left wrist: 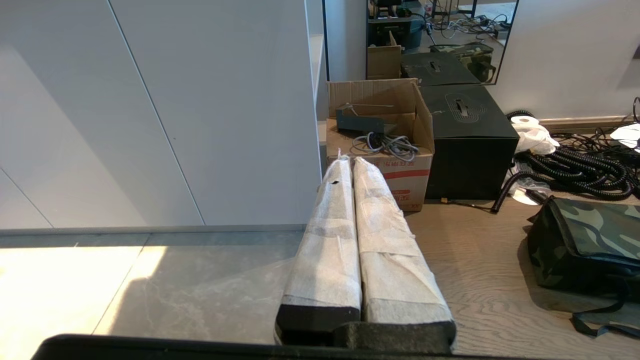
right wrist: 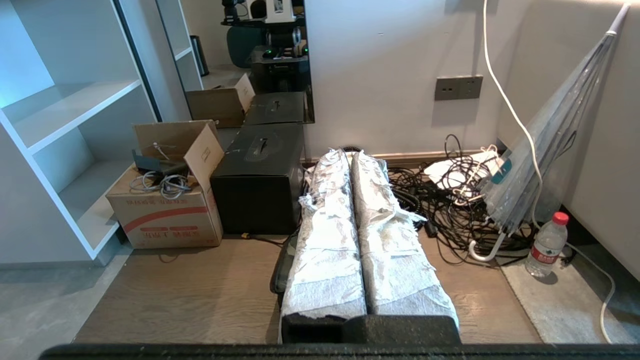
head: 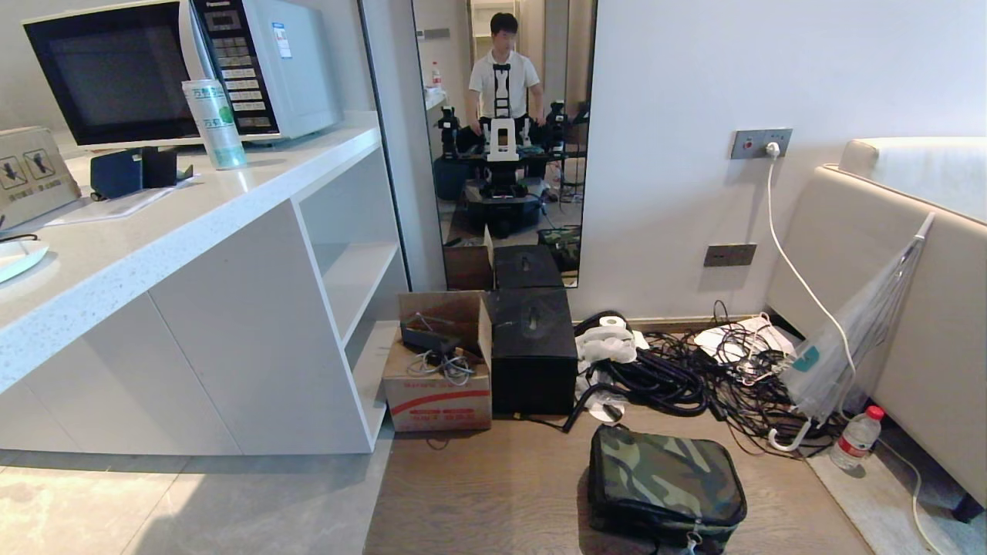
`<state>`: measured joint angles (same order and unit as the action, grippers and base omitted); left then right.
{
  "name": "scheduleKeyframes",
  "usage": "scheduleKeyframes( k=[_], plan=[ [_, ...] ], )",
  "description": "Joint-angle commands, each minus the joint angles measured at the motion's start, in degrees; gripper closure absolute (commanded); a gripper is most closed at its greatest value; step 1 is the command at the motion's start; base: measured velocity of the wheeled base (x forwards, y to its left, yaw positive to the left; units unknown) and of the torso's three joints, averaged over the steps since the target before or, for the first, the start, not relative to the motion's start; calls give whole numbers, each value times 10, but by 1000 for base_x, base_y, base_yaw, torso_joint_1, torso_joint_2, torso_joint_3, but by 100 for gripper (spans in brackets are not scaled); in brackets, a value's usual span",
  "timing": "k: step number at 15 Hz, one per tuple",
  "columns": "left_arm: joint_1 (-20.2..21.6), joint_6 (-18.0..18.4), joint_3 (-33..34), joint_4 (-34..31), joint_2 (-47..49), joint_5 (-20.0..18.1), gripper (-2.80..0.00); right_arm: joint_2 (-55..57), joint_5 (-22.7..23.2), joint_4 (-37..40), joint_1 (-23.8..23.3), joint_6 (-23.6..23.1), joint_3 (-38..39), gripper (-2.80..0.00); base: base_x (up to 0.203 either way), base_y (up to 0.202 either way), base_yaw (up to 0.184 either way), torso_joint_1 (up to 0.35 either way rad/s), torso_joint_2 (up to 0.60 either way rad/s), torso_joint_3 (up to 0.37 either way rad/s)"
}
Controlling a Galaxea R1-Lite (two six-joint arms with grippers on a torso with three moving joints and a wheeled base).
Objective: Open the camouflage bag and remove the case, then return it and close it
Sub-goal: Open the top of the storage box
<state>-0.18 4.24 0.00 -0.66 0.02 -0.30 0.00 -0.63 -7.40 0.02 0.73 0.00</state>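
camouflage bag – 1 | cardboard box – 1 | black box – 1 | water bottle – 1 | umbrella – 1

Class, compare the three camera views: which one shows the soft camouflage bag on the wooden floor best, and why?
The head view: the soft green-brown-black camouflage bag lies almost whole, top panel and black side visible. The left wrist view catches only part of it at the picture's edge. In the right wrist view the wrapped right gripper covers nearly all of it.
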Motion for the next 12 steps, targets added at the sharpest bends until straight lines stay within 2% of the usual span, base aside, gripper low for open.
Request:
scheduleKeyframes(
  k=[1,4,12],
  plan=[
    [0,7,-1,0,0,-1,0,1,0,-1,0,0,23,0,0,0,0,0,0,0],
    [0,5,-1,-1,0,-1,0,1,0,-1,0,0,23,0,0,0,0,1,1,-74],
    [0,7,-1,-1,0,-2,0,1,0,-1,1,0,23,0,0,0,0,1,2,-190]
  ],
)
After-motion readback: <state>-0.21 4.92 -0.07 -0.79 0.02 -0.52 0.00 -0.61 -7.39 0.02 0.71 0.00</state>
